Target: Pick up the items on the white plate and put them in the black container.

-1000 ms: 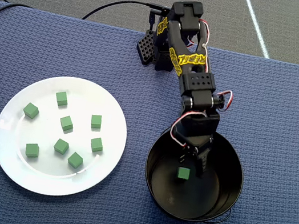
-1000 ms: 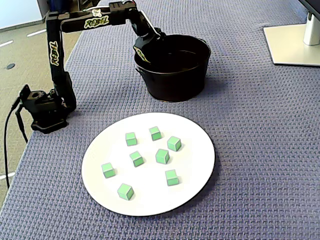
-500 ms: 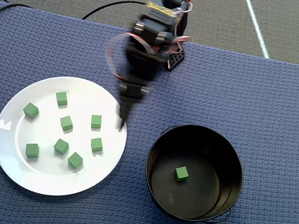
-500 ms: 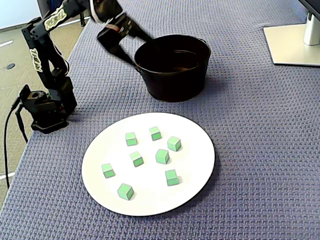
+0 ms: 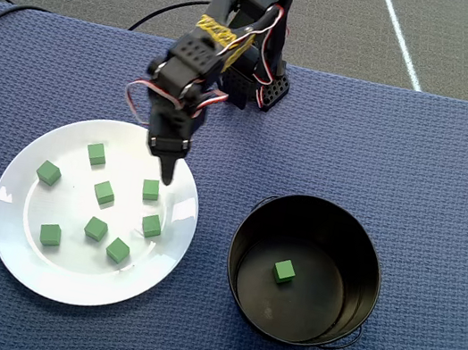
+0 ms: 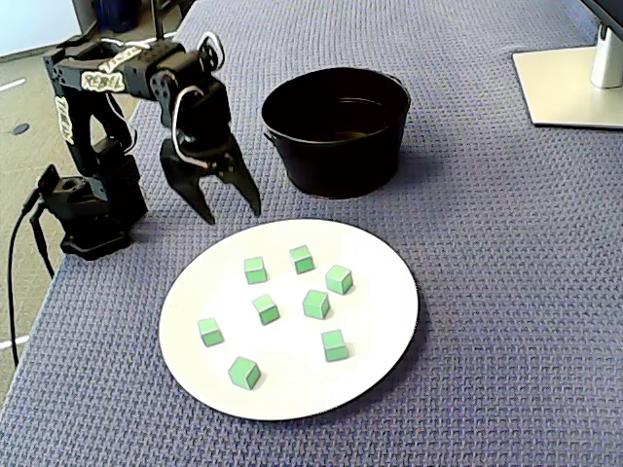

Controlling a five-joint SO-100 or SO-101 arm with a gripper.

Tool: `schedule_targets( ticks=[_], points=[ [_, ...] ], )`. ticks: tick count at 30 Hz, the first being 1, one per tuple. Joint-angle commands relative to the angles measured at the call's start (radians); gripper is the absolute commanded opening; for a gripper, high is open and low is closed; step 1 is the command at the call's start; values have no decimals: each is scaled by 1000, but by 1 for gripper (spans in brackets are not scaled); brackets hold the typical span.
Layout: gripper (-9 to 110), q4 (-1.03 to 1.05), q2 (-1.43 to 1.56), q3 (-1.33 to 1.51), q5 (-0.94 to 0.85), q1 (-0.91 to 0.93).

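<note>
Several small green cubes lie scattered on the white plate. One more green cube rests on the floor of the black container; the fixed view hides it behind the container's wall. My gripper hangs open and empty over the plate's rim on the arm's side, its tips pointing down. In the overhead view it is just above the cube nearest that rim, without touching it.
The arm's base stands at the edge of the blue woven cloth, with a black cable trailing off it. A monitor stand's pale base sits at the far right of the fixed view.
The gripper left the black container, where a cube stayed behind, and swung across to the plate's rim. It has dropped lower and its jaws stand wide apart now.
</note>
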Motion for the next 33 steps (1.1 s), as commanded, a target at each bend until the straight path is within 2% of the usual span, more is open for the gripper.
schedule_targets(
  ticks=[1, 9, 30, 31, 33],
  points=[
    [21, -64, -57, 11, -37, 35],
    [21, -103, -196, -57, -34, 26],
    [19, -222, -328, -109, -34, 25],
    [18, -230, -331, -106, -32, 23],
    [8, -236, -331, -97, -31, 17]
  ],
)
